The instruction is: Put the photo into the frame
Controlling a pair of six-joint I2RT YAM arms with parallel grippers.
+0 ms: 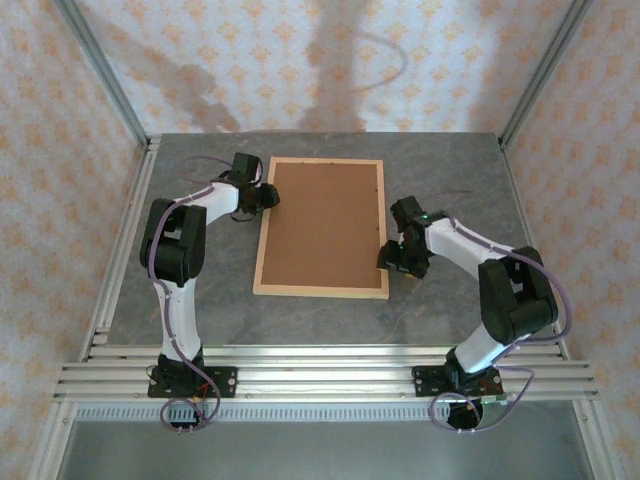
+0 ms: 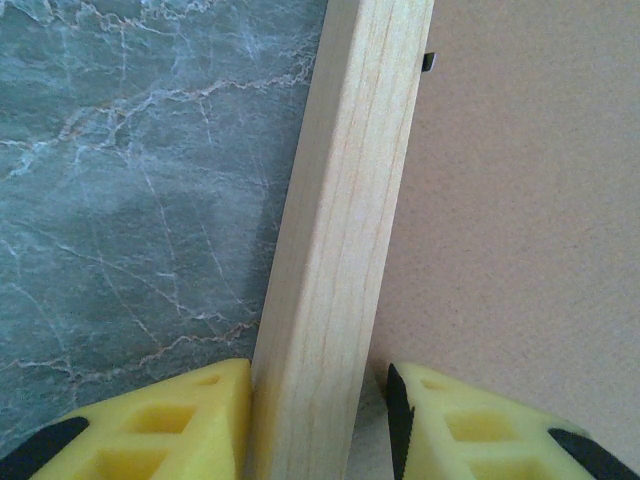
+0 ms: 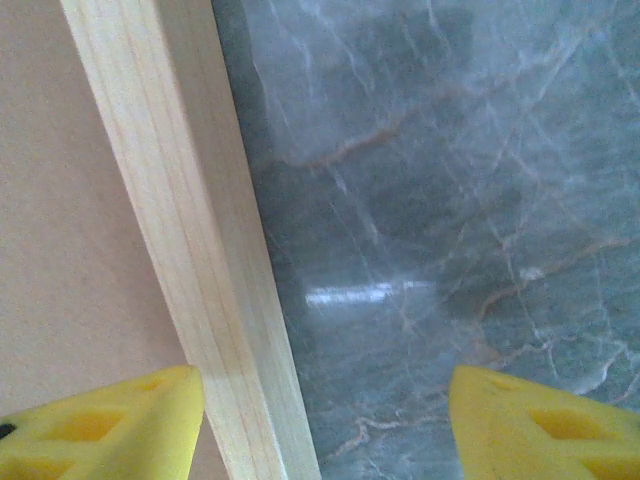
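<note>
Yellow pads [image 2: 180,420] of the left gripper [image 2: 315,378] sit either side of the left rail of the frame [image 2: 340,230]. The outer pad touches the wood and the inner is just beside it; the grip is not clamped. From above, the grey marble table [image 1: 450,180] carries the frame flat at its centre, brown backing board [image 1: 322,225] up, with bare stone on every side. The right gripper [image 1: 388,258] stands released astride the right rail near the lower corner. Its wrist view has one pad at the rail's inner edge and the other well apart over the stone. A small black tab [image 2: 428,62] at the board's edge shows in the left wrist view.
</note>
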